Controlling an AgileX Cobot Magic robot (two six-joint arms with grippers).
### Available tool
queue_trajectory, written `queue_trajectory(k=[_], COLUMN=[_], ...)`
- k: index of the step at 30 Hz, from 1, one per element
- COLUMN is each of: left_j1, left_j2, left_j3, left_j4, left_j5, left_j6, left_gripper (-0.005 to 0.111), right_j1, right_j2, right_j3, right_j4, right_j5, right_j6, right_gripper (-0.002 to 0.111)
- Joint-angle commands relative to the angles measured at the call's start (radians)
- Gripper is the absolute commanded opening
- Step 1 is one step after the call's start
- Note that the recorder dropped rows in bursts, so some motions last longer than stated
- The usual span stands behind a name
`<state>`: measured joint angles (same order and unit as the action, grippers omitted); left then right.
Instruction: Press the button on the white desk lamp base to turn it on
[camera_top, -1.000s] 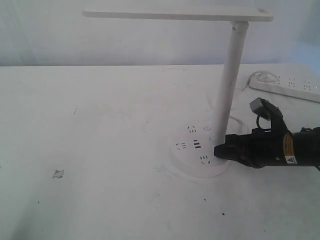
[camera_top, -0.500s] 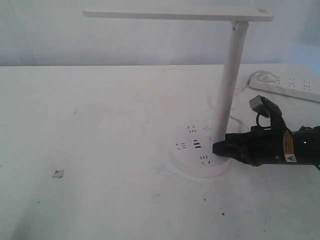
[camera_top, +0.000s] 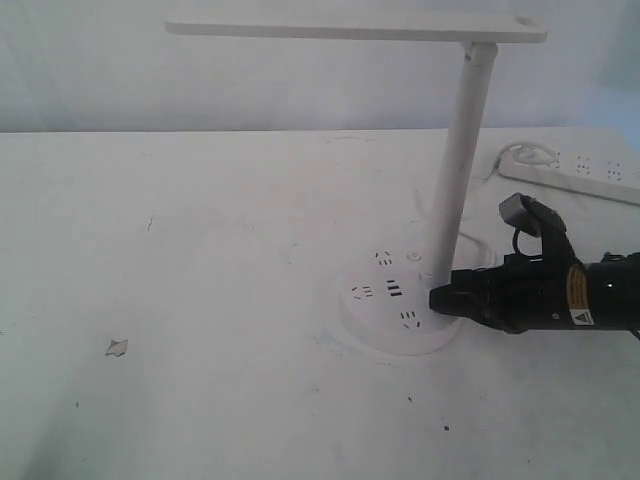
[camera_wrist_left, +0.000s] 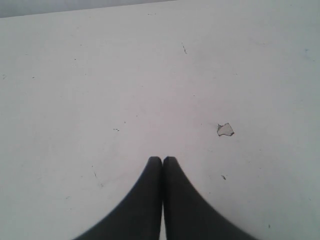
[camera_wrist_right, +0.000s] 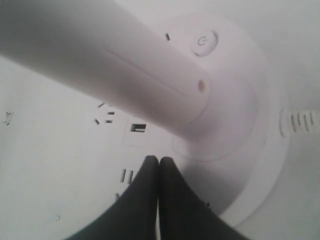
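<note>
My right fingers (camera_wrist_right: 154, 166) are pressed together with nothing between them, their tips low over the near edge of the white desk lamp base (camera_top: 372, 322), just beside the foot of the pole (camera_top: 455, 190). My left fingers (camera_wrist_left: 156, 166) are closed too, empty, over bare desk (camera_top: 200, 300) well away from the lamp. The base sits flat on the desk right of the middle. The button (camera_wrist_right: 204, 43) is on its top face, past the pole from my tips and apart from the USB slots (camera_wrist_right: 138, 127) and the small pinkish dot (camera_wrist_right: 201, 85) on the pole's collar. I am not on it yet. I judge this a thing to push rather than take hold of. The base looks like hard, stiff plastic, broad and probably heavy enough to sit firm under a downward press. The button is small and likely has short travel with a light click. I would bring my closed tips round the pole and come straight down on the button's middle. A sideways shove could skid the smooth base or knock the tall pole.
</note>
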<state>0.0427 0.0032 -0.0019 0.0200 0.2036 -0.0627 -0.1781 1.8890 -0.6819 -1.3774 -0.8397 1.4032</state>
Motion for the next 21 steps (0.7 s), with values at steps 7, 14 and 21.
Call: queue_trajectory(k=[7, 14, 21], left_j1=[-0.008, -0.008, -0.008], left_j2=[-0.003, -0.003, -0.003], left_j3=[0.002, 0.002, 0.002], left_j4=[-0.004, -0.004, -0.004], left_j5=[-0.002, -0.002, -0.002], left_j6=[0.0, 0.0, 0.0], left_gripper=[0.0, 0.0, 0.0], right_j1=[-0.003, -0.003, -0.003], right_j2=[-0.04, -0.04, -0.028], right_j3=[-0.005, -0.005, -0.005], right_j4=[-0.04, -0.04, -0.056], right_j5=[0.044, 0.061, 0.075], right_j6=[-0.016, -0.011, -0.011], right_gripper=[0.0, 0.0, 0.0])
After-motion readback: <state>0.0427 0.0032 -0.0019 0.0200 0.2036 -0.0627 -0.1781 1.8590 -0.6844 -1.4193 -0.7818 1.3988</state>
